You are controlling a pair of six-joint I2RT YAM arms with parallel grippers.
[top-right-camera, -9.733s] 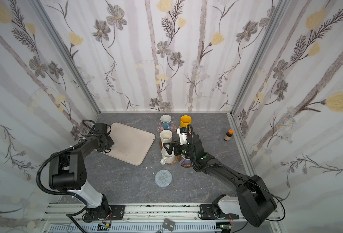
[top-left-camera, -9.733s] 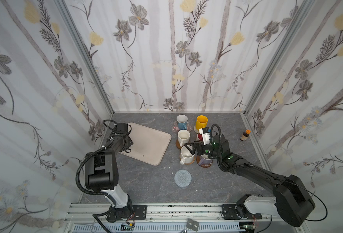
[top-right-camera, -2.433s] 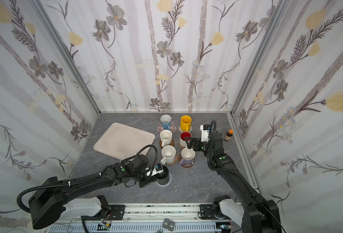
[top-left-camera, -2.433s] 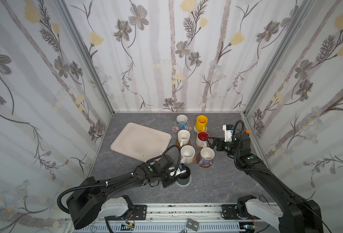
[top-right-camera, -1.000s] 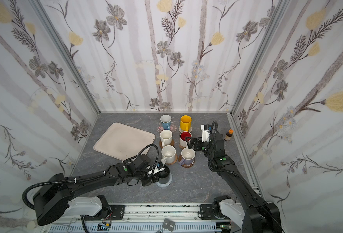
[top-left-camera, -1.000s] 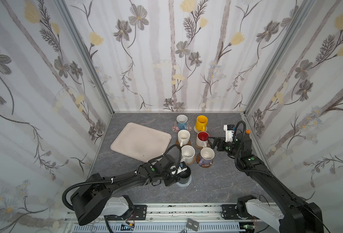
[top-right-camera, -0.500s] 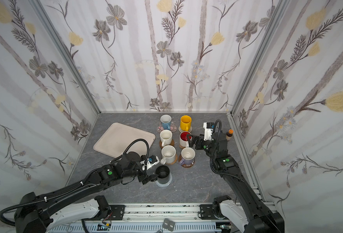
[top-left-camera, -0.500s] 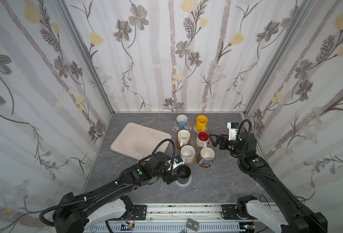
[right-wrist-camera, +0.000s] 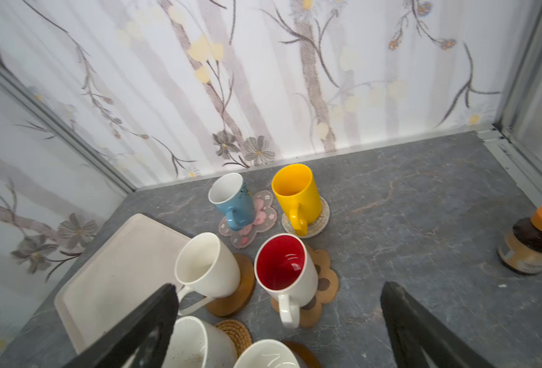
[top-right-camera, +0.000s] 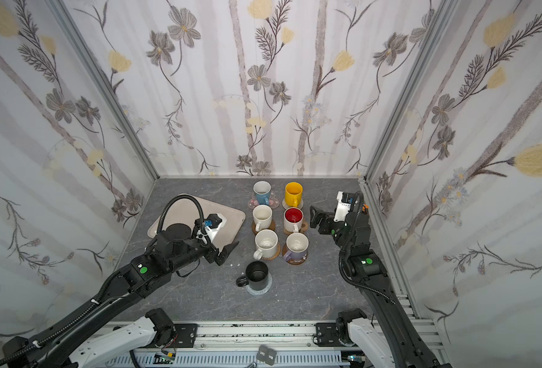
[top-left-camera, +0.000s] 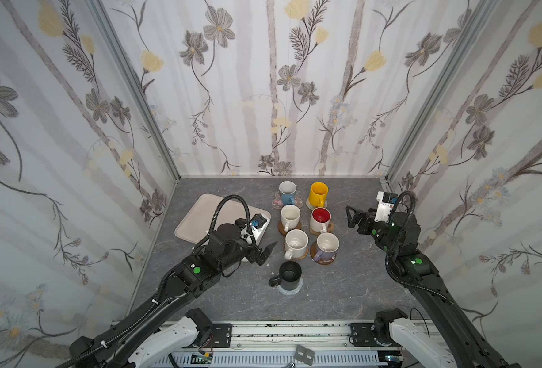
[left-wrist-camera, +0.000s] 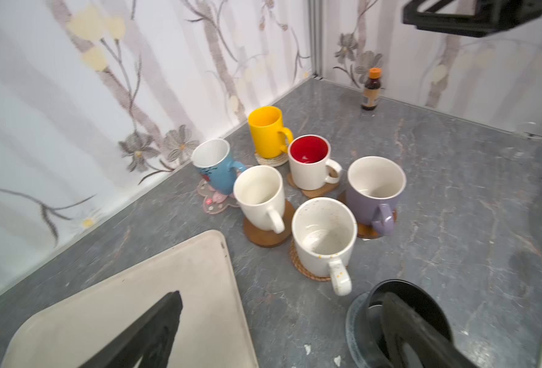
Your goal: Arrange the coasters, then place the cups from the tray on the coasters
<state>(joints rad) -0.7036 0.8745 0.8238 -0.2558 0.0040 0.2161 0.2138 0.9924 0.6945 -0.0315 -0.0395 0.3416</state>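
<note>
Black and upright, the black mug [top-left-camera: 290,274] stands on the grey woven coaster [top-left-camera: 290,290], a short way past the fingertips of the left pincer [top-left-camera: 263,255] and clear of them, its handle turned toward the left arm. The left pincer is spread wide and grips nothing. In the left wrist view one finger [left-wrist-camera: 416,331] crosses in front of the mug's rim, but both top views show a gap between pincer and mug. Behind the left pincer, under its wrist, lies the cream tray [top-left-camera: 196,216].

Six more mugs stand in pairs between the left pincer and the right pincer [top-left-camera: 352,218], each on its own coaster. Closest to the left pincer is the speckled white mug [top-left-camera: 296,243] on the tan rattan coaster [top-left-camera: 301,256]. Beside it is the lavender mug [top-left-camera: 326,247] on a wooden disc [top-left-camera: 322,260].

Next come the plain white mug [top-left-camera: 290,216] on the second wooden disc [top-left-camera: 285,229] and the red-lined white mug [top-left-camera: 320,219] on the brown paw coaster [top-left-camera: 330,227], which is near the right pincer's fingertips. Farthest from both pincers are the light blue mug [top-left-camera: 287,192] on the pink blossom coaster [top-left-camera: 276,204] and the yellow mug [top-left-camera: 318,192] on the white woven coaster [top-left-camera: 309,205].

The right pincer, also spread wide and holding nothing, hangs above the table [top-left-camera: 343,286]. A small brown bottle [right-wrist-camera: 534,242] with an orange cap stands off to its outer side, near the side wall.
</note>
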